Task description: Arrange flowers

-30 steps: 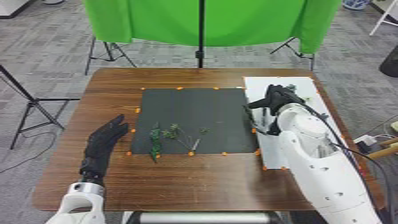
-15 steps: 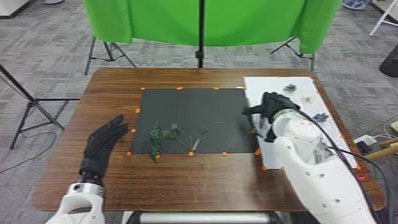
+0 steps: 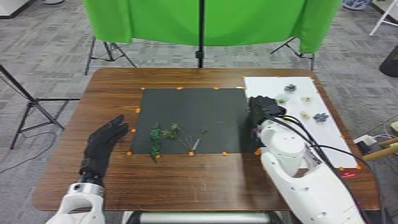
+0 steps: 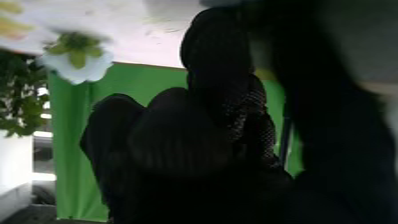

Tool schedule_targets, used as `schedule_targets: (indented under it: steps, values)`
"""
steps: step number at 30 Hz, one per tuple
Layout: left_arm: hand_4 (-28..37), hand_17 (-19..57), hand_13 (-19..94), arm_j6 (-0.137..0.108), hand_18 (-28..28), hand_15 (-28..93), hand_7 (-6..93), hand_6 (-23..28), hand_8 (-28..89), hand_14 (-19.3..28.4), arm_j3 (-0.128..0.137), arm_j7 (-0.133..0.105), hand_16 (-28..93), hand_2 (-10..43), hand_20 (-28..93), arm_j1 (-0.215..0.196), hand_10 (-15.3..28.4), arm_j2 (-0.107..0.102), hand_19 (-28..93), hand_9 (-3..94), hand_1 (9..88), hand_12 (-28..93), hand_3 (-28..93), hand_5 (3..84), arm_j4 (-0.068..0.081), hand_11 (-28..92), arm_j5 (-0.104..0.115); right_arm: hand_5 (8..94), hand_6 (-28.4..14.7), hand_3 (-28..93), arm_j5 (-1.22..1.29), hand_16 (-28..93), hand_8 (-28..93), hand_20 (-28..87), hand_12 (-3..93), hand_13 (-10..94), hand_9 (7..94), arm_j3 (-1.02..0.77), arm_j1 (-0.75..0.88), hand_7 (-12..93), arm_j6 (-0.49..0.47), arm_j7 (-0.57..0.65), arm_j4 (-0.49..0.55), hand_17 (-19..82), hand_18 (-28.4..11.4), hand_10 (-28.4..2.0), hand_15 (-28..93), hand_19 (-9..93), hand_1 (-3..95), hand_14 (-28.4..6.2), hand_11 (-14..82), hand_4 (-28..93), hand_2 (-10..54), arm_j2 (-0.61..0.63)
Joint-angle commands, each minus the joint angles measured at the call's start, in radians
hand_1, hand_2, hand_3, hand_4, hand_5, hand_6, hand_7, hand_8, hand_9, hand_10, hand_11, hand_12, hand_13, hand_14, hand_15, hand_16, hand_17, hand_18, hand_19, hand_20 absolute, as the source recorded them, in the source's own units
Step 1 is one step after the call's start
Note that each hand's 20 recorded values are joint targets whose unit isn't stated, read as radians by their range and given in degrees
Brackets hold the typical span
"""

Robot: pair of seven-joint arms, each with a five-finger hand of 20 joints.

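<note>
Right hand [image 3: 263, 106], grip impossible to tell, overlaps the black mat [image 3: 194, 107]; greenery [image 3: 155, 138] is laid, blossoms [image 3: 321, 117] probably remain to place.

Right hand [image 3: 264, 108] farther left now

On the bench [image 3: 209, 187], a dark mat [image 3: 194, 107] is lying flat, with orange markers sitting along its edges. Green leafy stems [image 3: 155, 139] and a thin pale stem [image 3: 195, 144] are resting on its near part. To the mat's right, a white sheet [image 3: 259, 83] is carrying small pale and grey-blue flowers [image 3: 321, 117]. The right robot hand [image 3: 264, 108] is hovering at the mat's right edge; the left robot hand [image 3: 106, 135] is pointing forward, fingers extended, left of the mat. Beyond the mat and bench, a green cloth [image 3: 155, 22] is hanging.
</note>
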State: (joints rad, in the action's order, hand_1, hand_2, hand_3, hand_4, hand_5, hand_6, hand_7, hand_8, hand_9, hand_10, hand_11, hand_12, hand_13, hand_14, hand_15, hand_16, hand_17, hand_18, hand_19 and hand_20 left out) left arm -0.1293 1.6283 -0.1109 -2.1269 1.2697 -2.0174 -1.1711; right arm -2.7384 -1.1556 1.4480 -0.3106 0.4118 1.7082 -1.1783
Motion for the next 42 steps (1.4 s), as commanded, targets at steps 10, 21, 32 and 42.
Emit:
schedule_targets:
  steps: [10, 21, 32, 42]
  values:
    - [-25.4, 2.9, 32, 0.003, 12.4, 9, 4.8, 4.5, -6, 14.2, 0.002, 0.017, 5, 1.8, 19, -0.012, 11.9, 0.005, 2, 43.3, 21.9, 12, 64, 41.6, -0.002, 11, 0.004, 79.0, -2.8, 58, 0.175, 33, 27, 70, 27.7, 93, 87.2, -0.066, 0.058, 36, 0.249, -0.018, -0.006, 73, -10.7, -10.4, 70, 93, 53.8, -1.6, 54.6, 7, -9.5, 0.028]
    - [-25.3, 2.9, 32, 0.007, 12.4, 9, 4.8, 4.7, -6, 14.1, 0.002, 0.019, 5, 1.9, 19, -0.014, 11.9, 0.003, 2, 43.4, 22.0, 12, 64, 41.6, -0.004, 11, 0.005, 78.3, -2.8, 59, 0.290, 33, 26, 72, 26.7, 93, 87.3, -0.007, 0.076, 39, 0.268, -0.032, 0.161, 74, -10.8, -10.7, 72, 93, 53.0, -1.7, 56.3, 8, -9.5, 0.038]
    - [-25.1, 2.9, 32, 0.016, 12.4, 9, 4.8, 4.7, -6, 14.1, 0.000, 0.022, 4, 1.8, 19, -0.003, 11.8, 0.004, 2, 43.2, 22.0, 12, 64, 41.6, 0.003, 10, 0.005, 78.3, -2.9, 59, 0.236, 33, 25, 72, 26.3, 93, 87.4, 0.075, 0.102, 40, 0.241, -0.061, 0.119, 74, -10.6, -10.6, 72, 93, 52.8, -1.4, 56.5, 9, -9.5, -0.051]
    - [-24.0, 2.9, 32, 0.025, 12.4, 9, 4.8, 4.7, -6, 14.1, 0.002, 0.018, 5, -0.5, 19, -0.007, 11.8, 0.008, 2, 43.3, 23.7, 12, 64, 41.5, 0.004, 11, -0.001, 76.9, -2.1, 57, 0.224, 33, 22, 71, 27.0, 93, 86.8, 0.068, 0.112, 41, 0.288, -0.104, 0.072, 72, -10.6, -10.3, 71, 93, 54.0, -1.4, 55.5, 4, -9.5, -0.051]
